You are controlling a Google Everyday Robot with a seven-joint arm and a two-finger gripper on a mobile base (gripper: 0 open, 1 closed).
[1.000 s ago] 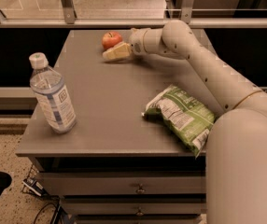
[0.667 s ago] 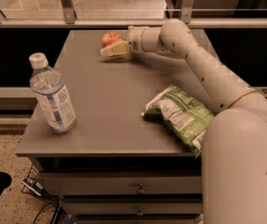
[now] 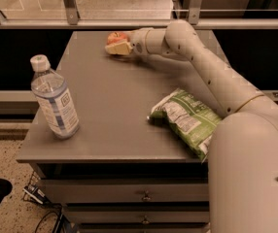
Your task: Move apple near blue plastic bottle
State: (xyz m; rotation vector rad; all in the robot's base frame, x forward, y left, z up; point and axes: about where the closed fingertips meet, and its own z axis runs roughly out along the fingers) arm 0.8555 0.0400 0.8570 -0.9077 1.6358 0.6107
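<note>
The arm is wearing smooth cream-white shells, rounded segments meeting at thin seams, with small dark holes dotting it. The bulky white base is showing one dark hole. The yellowish gripper is sitting at the bench's far edge.

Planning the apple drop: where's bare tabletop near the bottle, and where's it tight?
Widest bare patch: table middle, between the blue plastic bottle and the chip bag, back to the gripper, at the apple by the far edge. Narrower strip behind the bottle along the left edge. Tight: right side, under bag and arm.
</note>
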